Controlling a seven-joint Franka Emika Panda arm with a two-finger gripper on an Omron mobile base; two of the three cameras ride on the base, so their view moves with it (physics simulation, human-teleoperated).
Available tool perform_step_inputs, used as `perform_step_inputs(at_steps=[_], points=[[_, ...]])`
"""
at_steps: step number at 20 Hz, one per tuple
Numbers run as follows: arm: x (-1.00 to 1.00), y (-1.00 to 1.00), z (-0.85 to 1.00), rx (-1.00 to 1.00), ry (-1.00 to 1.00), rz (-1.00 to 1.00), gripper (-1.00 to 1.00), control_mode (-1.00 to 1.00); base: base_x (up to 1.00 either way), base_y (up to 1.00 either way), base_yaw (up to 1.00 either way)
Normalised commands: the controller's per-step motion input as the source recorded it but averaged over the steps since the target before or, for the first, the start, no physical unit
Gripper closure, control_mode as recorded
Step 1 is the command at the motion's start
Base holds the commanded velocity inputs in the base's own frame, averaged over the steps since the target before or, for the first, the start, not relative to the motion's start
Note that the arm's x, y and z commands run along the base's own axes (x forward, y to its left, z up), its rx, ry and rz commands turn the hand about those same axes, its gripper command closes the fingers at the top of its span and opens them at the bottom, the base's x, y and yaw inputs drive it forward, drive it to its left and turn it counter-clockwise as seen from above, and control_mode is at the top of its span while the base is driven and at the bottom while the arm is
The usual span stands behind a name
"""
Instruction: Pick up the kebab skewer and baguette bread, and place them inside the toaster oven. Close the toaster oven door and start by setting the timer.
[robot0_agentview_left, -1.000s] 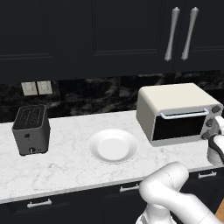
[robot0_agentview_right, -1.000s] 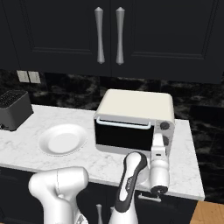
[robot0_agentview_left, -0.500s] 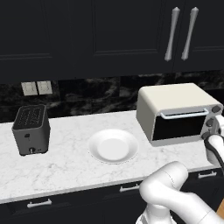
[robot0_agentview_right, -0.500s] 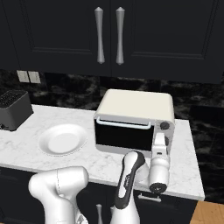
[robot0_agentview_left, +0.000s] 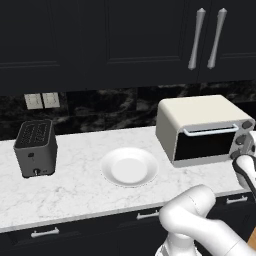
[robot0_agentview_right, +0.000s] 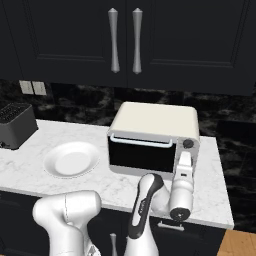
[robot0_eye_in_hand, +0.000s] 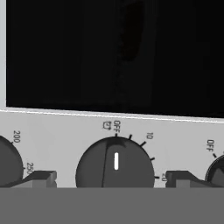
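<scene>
Spanning the scene from side to side, a white marble counter (robot0_agentview_left: 75, 185) with grey veining, backed by a black stone splash wall (robot0_agentview_left: 110, 107) and topped by dark upper cabinets (robot0_agentview_right: 65, 40) with two long silver handles (robot0_agentview_right: 125, 40). Below the counter edge, dark drawer fronts with small silver pulls (robot0_agentview_left: 44, 233). On the wall at left, a pair of pale outlet plates (robot0_agentview_left: 42, 100). Standing at the counter's left end, a dark grey slot toaster (robot0_agentview_left: 34, 148); near the middle, a round white plate (robot0_agentview_left: 129, 167), bare. To the right of the plate, close beside it, the cream toaster oven (robot0_agentview_right: 152, 138), its dark glass door (robot0_agentview_right: 141, 155) shut upright with the silver bar handle (robot0_agentview_right: 141, 142) across its top. Dark knobs down the oven's right-hand panel (robot0_agentview_right: 188, 144). Hovering right at that panel, the gripper (robot0_eye_in_hand: 111, 180), spread wide and grasping nothing, one fingertip (robot0_eye_in_hand: 38, 178) on each side of a dark timer knob (robot0_eye_in_hand: 114, 164) with its white pointer aimed at OFF. Cannot tell whether the tips touch the knob. Behind the door glass, only darkness: kebab skewer and baguette bread not discernible through it. At lower right, a strip of wood-toned floor (robot0_agentview_right: 238, 244).
</scene>
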Motion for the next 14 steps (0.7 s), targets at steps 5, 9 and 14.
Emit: perform_step_inputs(at_steps=[5, 9, 14], points=[[0.00, 0.00, 0.00, 0.03, 0.00, 0.00, -1.00, -1.00, 0.00, 0.00, 0.00], [-0.02, 0.00, 0.00, 0.00, 0.00, 0.00, -1.00, -1.00, 0.00, 0.00, 0.00], [-0.13, 0.00, 0.00, 0.00, -0.01, 0.00, -1.00, -1.00, 0.00, 0.00, 0.00]])
